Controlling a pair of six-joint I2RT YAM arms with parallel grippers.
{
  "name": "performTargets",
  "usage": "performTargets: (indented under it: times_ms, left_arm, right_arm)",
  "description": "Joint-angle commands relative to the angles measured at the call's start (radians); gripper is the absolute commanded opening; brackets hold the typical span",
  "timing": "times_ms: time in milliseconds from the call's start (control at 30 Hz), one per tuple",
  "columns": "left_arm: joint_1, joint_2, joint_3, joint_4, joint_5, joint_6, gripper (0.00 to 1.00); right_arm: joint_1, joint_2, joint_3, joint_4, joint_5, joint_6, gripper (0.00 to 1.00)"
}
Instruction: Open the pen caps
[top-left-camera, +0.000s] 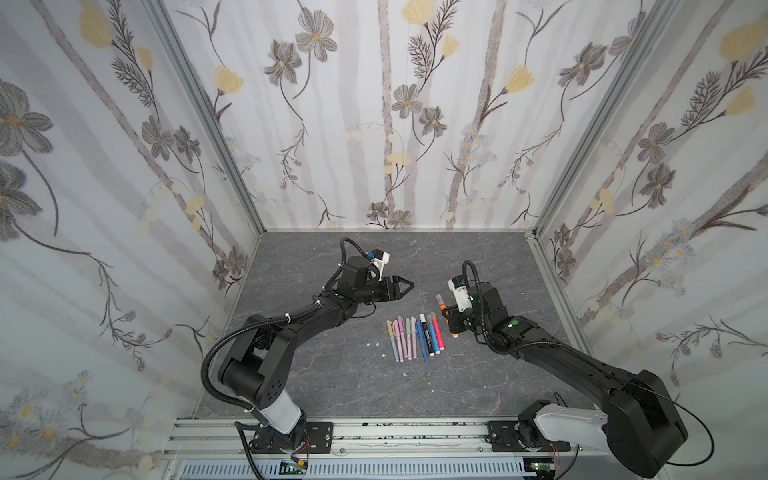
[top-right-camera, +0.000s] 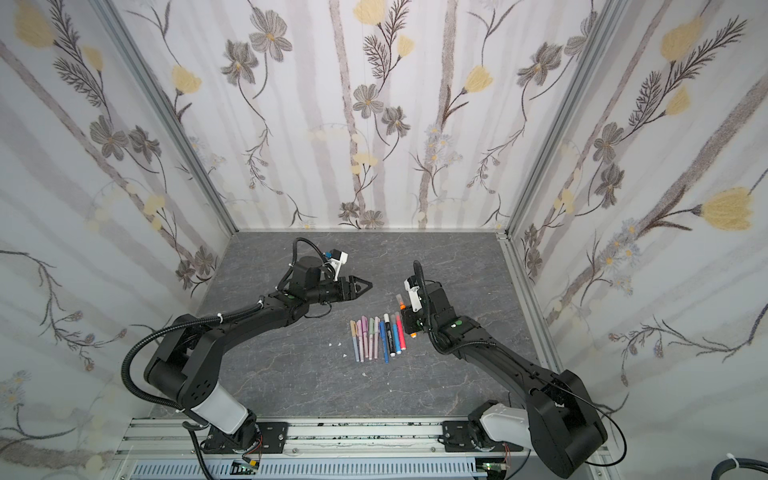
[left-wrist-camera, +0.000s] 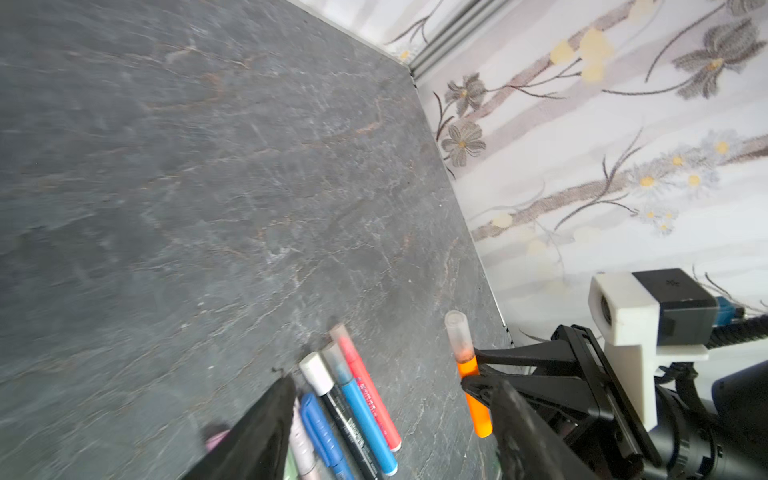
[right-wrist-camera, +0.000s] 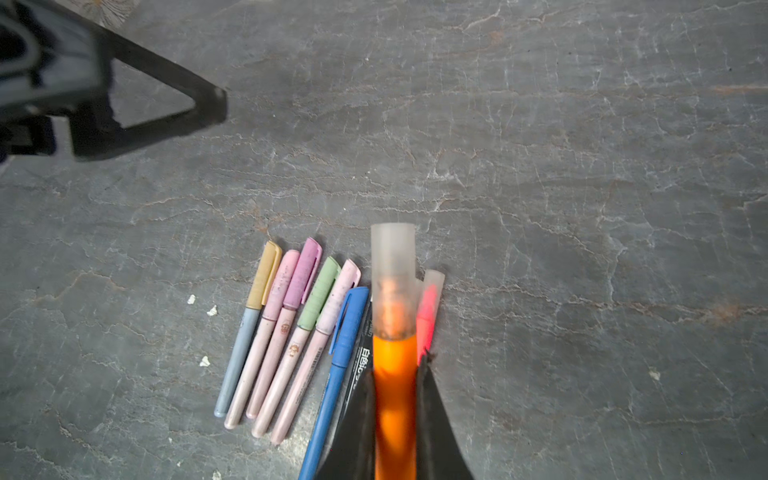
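A row of capped pens lies mid-table, pastel ones to the left, then blue, black and red. My right gripper is shut on an orange pen lifted just right of the row, and grips its barrel below the frosted clear cap. In both top views that gripper sits over the pen's middle. My left gripper hovers open and empty beyond the row's far end, left of the orange pen. In the left wrist view its fingers frame the row and the held orange pen.
A few small white specks lie on the grey stone-look table left of the row. Flowered walls close in the back and both sides. An aluminium rail carrying both arm bases runs along the front edge.
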Motion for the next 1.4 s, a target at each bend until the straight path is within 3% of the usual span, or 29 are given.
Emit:
performTargets:
  times_ms: [0,533,1367]
  left_arm:
    - [-0.025,0.042,0.038,0.046,0.036,-0.039,0.70]
    - [-0.097,0.182,0.141,0.104,0.019,-0.101,0.56]
    - [-0.106,0.226,0.170,0.104,0.019,-0.099,0.18]
  right_arm:
    - [0.000,0.010,0.012,0.087,-0.037,-0.003,0.09]
    - [0.000,0.105,0.072,0.158,-0.083,0.033,0.09]
    - [-0.001,0.134,0.083,0.170,-0.090,0.039,0.09]
